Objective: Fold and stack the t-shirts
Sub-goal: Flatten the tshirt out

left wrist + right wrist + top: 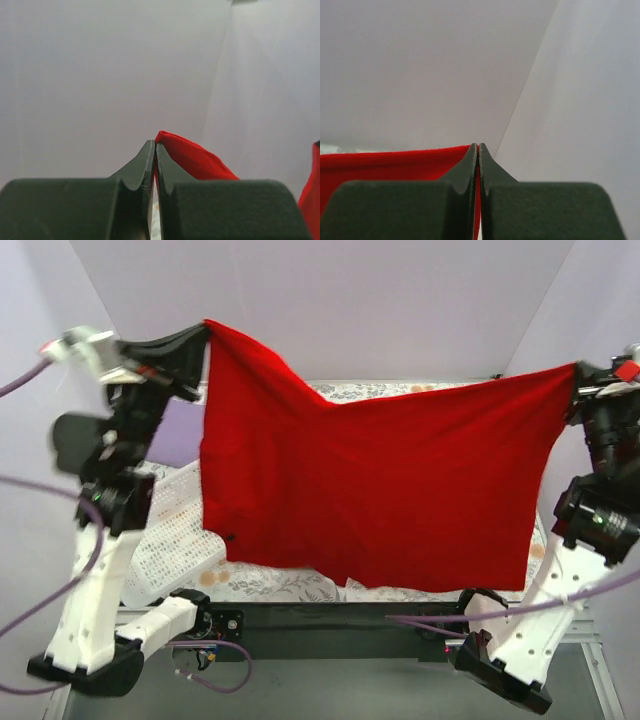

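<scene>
Overhead and wrist views of the workspace. The red t-shirt point(380, 490) hangs in the air as a spread sheet between the two raised arms, above the table. The left gripper point(204, 332) pinches its upper left corner, the higher of the two held points. The right gripper point(577, 375) pinches the upper right corner somewhat lower, so the top edge dips between them. In the left wrist view the left gripper point(154, 146) has its jaws pressed together, with a fold of red cloth emerging just beside the tips. In the right wrist view the right gripper point(478, 146) is likewise fully closed, with red fabric clamped between the fingers and running away to the left. The lower hem hangs unevenly over the near part of the floral tablecloth point(280, 585); whether it touches the cloth cannot be told. A white perforated basket point(175, 530) sits on the left of the table, partly behind the left arm. The lavender t-shirt point(178, 435) shows only as a pale patch beyond the basket; whether it lies in it or beside it cannot be told.
</scene>
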Robot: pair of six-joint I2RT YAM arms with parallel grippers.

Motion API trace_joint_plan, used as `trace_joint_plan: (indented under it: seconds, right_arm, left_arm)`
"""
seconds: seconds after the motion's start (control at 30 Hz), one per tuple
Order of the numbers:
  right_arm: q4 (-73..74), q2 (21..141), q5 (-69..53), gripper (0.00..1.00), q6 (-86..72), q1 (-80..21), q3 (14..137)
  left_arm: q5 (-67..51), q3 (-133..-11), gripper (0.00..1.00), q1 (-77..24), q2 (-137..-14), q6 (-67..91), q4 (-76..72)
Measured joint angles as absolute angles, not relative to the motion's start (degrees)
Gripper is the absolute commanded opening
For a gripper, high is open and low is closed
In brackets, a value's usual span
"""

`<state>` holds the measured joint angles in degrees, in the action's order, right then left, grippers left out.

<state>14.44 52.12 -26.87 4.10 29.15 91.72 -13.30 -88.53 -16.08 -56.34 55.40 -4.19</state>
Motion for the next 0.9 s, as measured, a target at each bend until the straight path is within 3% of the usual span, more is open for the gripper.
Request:
trace_joint_plan:
  seconds: [0.13,0.27,0.47,0.67,0.9]
  right_arm:
    - [10.9,52.1,-26.3,0.01,5.4,29.2,72.5]
    - [2.7,52.2,-26.4,0.01,6.9,27.9,51.6]
    - [-17.8,60.8,-26.3,0.01,9.3,21.6,32.2]
    - [-30.5,83.1,-23.2,0.01,10.9,19.6,39.2]
    - [-35.4,103.5,-19.0,0.01,11.5,16.4,54.7]
  left_arm:
    - [-11.8,-80.2,0.00,-16.1,-67.0,54.8,-6.5]
    - [-10.8,-76.4,0.00,-15.9,-85.2,54.9,-8.3]
    - [-10.4,-84.0,0.00,-14.3,-111.8,56.9,-8.6]
    - [-9.4,-103.4,0.00,-13.4,-133.0,59.8,-6.7]
    - [-7.4,-108.9,0.00,-13.1,-137.6,62.1,-4.7]
